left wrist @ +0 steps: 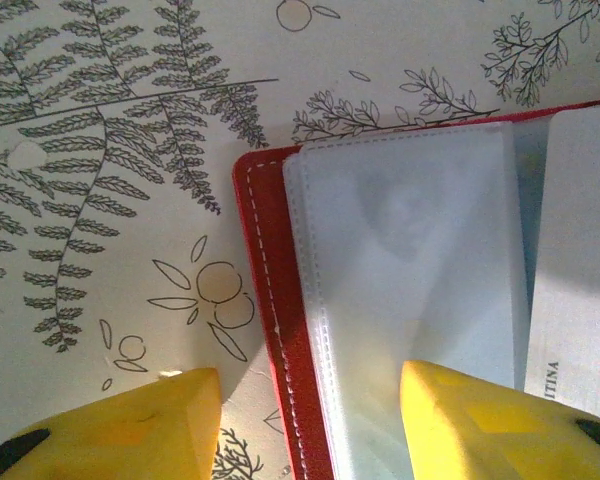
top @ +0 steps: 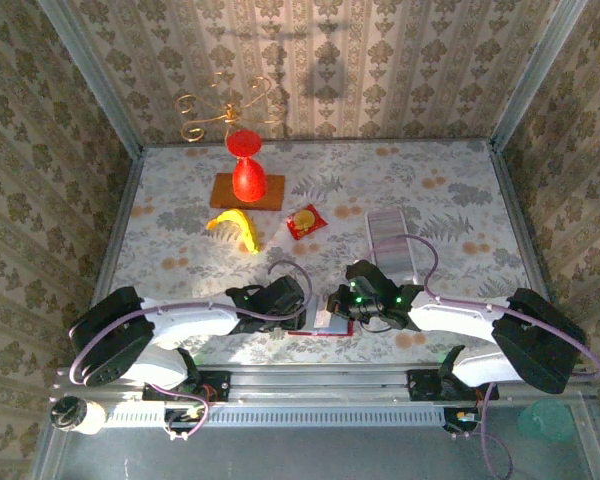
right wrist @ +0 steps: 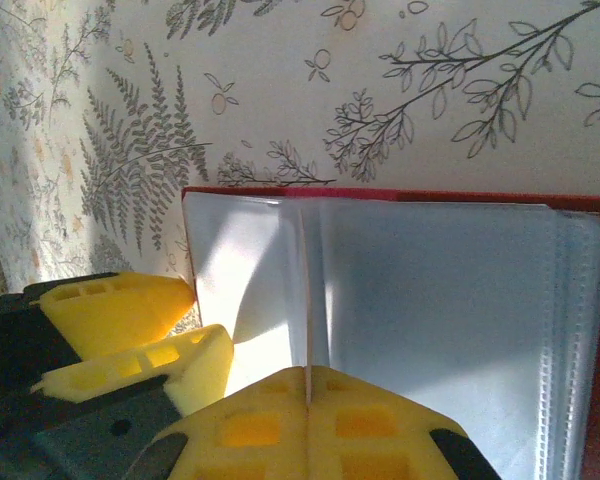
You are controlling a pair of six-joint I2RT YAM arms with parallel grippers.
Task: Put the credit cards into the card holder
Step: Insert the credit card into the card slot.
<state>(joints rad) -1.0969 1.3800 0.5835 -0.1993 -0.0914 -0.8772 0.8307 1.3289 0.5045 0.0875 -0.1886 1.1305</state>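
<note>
Top view: the holder [top: 322, 322] lies open on the table [top: 180, 250], at its near edge. The two grippers meet over it, the left gripper [top: 302, 305] on its left side and the right gripper [top: 338, 308] on its right. A pale, see-through tray lies beyond the holder, to its right and apart from it. A sachet [top: 306, 221] and a banana [top: 235, 228] lie farther beyond the holder. A vase [top: 246, 165] stands behind them.

Left wrist view: the holder's [left wrist: 263, 300] red cover faces down and a clear sleeve [left wrist: 410, 270] faces up. One card [left wrist: 580, 260] is over the holder's right part. Whether it sits inside a pocket cannot be told. The left gripper [left wrist: 310, 425] stands spread across the holder's left edge. One finger [left wrist: 130, 425] is over the bare table. The other is over the sleeve. It grips nothing.

Right wrist view: the holder [right wrist: 460, 290] shows several clear sleeves. The right gripper [right wrist: 308, 400] has its fingers pressed together on one thin card, which stands up edge-on between them. The left gripper [right wrist: 202, 322] is at the holder's left edge, its fingers apart.
</note>
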